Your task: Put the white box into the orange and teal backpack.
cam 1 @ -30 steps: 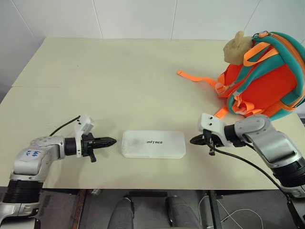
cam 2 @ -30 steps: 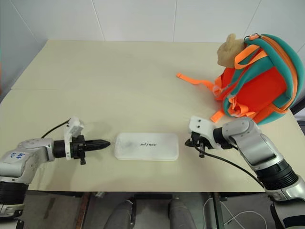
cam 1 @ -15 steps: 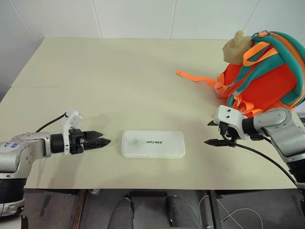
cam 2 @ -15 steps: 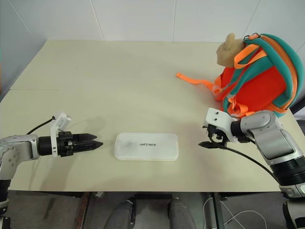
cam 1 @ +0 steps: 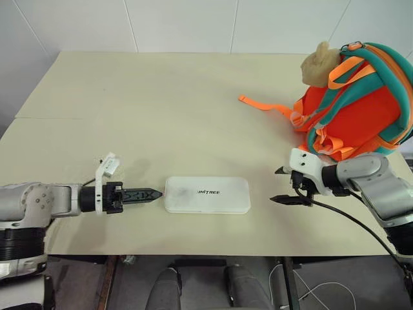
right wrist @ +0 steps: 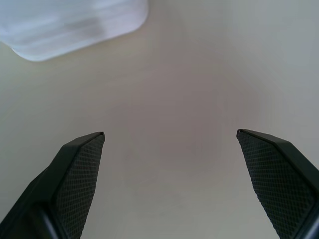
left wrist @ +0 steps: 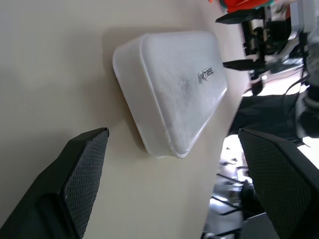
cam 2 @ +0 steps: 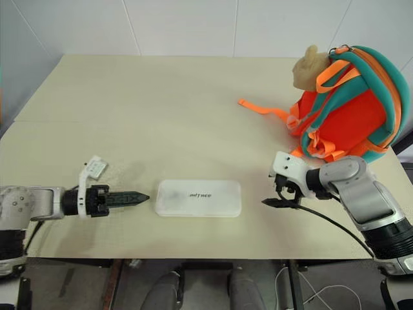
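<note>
Box: flat white rectangular plastic case with rounded corners (cam 1: 207,194), dark lettering on top, lying flat near the table's front edge, long side along that edge.
Backpack: small rounded orange fabric backpack with teal trim (cam 1: 357,103), upright at the table's far right, well apart from the box; one orange strap trails leftward; beige plush head on top.

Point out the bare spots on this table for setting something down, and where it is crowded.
Free: the table behind the white box, from the far edge to its left corner, and the strip between the box and the orange strap. Crowded: the right side, with the orange and teal backpack and right gripper; the left gripper hems in the box's left end.
</note>
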`<state>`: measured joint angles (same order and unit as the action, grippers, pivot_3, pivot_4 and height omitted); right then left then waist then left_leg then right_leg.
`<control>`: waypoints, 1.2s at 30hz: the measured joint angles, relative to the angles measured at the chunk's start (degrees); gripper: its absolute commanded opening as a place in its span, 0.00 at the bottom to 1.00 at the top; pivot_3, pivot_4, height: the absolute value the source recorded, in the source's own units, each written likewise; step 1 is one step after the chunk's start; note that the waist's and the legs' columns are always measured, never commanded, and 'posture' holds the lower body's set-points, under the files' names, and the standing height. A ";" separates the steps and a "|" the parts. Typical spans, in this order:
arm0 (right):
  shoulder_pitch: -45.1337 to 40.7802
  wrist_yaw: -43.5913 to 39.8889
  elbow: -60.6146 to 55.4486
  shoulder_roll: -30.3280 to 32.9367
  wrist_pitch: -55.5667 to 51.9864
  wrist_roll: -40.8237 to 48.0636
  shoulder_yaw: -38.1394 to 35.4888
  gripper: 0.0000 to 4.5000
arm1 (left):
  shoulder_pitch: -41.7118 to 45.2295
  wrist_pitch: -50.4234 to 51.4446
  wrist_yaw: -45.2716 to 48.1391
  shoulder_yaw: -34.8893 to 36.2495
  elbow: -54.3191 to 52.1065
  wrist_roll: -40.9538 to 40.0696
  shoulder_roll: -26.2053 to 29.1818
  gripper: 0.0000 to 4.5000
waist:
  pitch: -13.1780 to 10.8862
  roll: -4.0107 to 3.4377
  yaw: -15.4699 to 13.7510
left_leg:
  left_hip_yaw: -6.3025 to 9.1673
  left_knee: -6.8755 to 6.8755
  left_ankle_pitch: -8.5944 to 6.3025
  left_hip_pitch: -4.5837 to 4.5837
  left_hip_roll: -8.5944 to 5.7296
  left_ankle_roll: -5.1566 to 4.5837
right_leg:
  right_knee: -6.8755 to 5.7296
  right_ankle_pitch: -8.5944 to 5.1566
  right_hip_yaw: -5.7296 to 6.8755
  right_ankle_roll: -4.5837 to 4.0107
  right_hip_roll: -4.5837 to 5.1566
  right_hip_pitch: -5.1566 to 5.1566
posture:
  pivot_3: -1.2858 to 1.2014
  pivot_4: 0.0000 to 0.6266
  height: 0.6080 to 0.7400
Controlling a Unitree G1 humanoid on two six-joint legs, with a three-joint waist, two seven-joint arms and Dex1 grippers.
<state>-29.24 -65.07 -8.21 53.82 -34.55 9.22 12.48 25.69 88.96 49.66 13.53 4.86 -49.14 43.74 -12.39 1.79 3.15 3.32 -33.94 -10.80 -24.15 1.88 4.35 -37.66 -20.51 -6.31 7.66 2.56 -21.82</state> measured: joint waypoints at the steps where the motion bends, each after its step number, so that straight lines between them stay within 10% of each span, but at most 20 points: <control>1: 0.17 0.20 -0.21 -0.15 -0.39 0.12 0.00 1.00 | 0.46 1.11 -0.27 0.14 1.21 -0.15 -0.67 0.99 | 0.00 0.00 -0.03 | 0.00 -0.02 0.00 -0.01 0.00 0.00 | -0.01 0.00 0.01 0.00 0.00 0.00 | 0.52 0.24 1.00; 36: -3.42 2.85 2.23 -7.78 -0.30 -1.47 2.53 1.00 | 11.28 -1.66 2.74 -10.00 14.67 1.82 -6.85 0.95 | 0.02 -0.03 -1.53 | 0.07 -0.20 0.02 0.08 -0.11 0.04 | 0.02 0.08 0.04 0.13 0.06 0.25 | 0.52 0.24 1.00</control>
<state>-32.67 -62.22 -5.98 46.04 -34.85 7.75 15.01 36.97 87.30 52.40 3.53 19.53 -47.32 36.89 -12.36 1.76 1.62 3.39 -34.14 -10.77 -24.07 1.76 4.39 -37.63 -20.43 -6.27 7.79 2.62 -21.57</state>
